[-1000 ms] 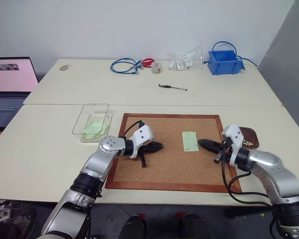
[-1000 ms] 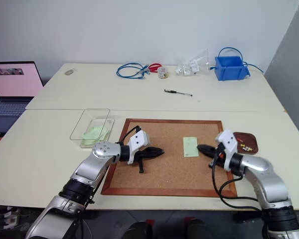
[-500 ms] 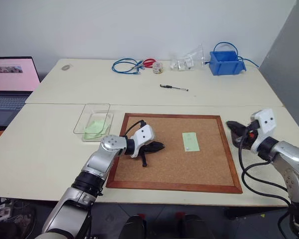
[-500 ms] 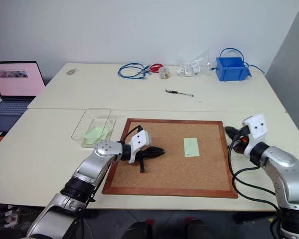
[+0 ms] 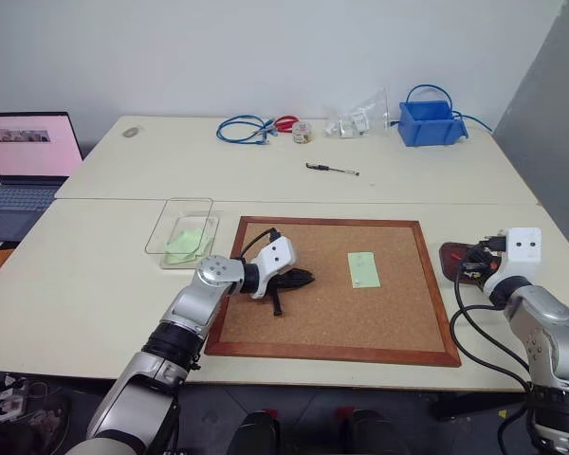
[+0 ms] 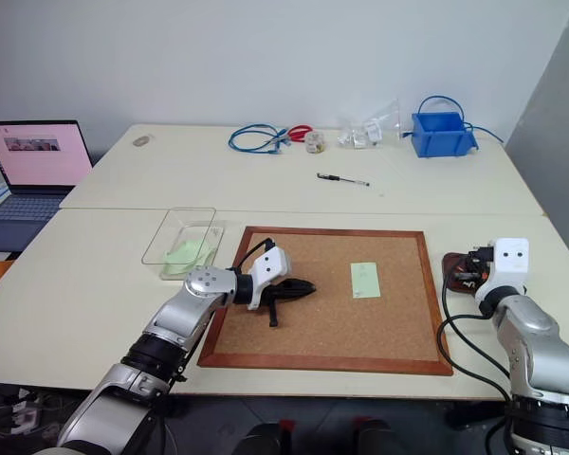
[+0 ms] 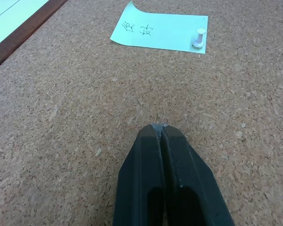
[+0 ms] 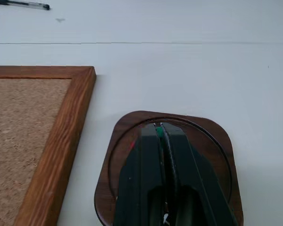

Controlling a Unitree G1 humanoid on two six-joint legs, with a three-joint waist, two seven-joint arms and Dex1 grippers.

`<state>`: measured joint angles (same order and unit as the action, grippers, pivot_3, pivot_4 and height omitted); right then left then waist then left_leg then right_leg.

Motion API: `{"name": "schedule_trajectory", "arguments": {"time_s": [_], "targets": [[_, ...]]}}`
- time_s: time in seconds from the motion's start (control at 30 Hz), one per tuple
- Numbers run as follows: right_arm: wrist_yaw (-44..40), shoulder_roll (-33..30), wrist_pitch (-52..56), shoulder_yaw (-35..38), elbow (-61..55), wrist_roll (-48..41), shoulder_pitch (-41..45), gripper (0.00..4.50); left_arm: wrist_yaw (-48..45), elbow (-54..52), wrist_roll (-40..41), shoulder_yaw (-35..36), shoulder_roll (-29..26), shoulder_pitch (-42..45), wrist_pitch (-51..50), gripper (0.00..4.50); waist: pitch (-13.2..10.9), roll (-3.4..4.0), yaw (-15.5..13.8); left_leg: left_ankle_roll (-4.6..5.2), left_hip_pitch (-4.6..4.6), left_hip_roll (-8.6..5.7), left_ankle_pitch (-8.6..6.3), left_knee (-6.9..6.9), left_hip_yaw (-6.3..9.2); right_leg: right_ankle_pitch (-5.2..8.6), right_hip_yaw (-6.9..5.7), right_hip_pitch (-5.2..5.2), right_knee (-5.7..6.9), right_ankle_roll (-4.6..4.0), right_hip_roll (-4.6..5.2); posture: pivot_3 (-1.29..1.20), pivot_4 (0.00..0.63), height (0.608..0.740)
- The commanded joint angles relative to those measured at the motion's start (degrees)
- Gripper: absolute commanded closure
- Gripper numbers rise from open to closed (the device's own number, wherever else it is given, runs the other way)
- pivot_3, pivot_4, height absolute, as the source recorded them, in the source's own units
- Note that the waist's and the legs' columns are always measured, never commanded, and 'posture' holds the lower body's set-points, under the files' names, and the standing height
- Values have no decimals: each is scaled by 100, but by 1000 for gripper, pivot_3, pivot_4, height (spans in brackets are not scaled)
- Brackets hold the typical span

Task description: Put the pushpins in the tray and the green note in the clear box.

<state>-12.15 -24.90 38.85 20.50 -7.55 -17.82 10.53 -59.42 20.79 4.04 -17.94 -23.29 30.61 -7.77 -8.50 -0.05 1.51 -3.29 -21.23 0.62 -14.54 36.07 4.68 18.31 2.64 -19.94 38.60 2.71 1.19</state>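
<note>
Head camera first: the right gripper (image 6: 470, 269) sits at the far right of the frame, right over the tray (image 6: 452, 265), which lies just off the right edge of the cork board (image 6: 313, 332). The left gripper (image 6: 302, 287) hovers low over the board left of centre, with the green note (image 6: 364, 280) right of centre on the cork. The clear box (image 6: 182, 245) is left of the board with something pale green already in it. I'd guess the drop-off is the step in hand: let go low and square over the tray's middle so a tiny pin doesn't bounce out.

Left wrist view: fingers pressed together with nothing between them, pointing at the note at the top of the frame. A white pushpin (image 7: 198, 37) is stuck in its corner, so that has to come out first. Two handwritten characters on the note, can't read them.

Right wrist view: fingers squeezed together above the tray, with a speck of green at the tips, looks like the green pushpin (image 8: 158, 131) pinched there. A bit of red shows in the tray beside the fingers.
</note>
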Motion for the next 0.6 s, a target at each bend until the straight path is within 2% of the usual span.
{"name": "schedule_trajectory", "arguments": {"time_s": [0.03,0.27,0.43,0.6], "targets": [[185,55,148,226,91,-111,194,4468,-92,307,-397,-433,-86,-443,-247,4500,0,1,4,0,0,0,0,0,-1,0,1,0,0,0,0,0,150,740],[198,25,64,178,301,-42,288,4468,-88,214,-392,-444,-109,-537,-275,4500,2,3,16,0,1,1,0,-8,-1,2,0,-2,-1,-2,-1,0,150,740],[196,-11,21,191,411,-31,316,3646,-94,251,-394,-450,-83,-500,-269,4500,2,3,16,0,0,1,-1,-9,-2,3,1,-2,-5,-1,0,0,150,740],[173,-50,-15,183,398,8,230,2493,-126,295,-416,-481,-76,-478,-201,4500,2,3,16,1,0,1,-1,-10,-2,3,1,-2,-6,0,0,0,150,740]]}}
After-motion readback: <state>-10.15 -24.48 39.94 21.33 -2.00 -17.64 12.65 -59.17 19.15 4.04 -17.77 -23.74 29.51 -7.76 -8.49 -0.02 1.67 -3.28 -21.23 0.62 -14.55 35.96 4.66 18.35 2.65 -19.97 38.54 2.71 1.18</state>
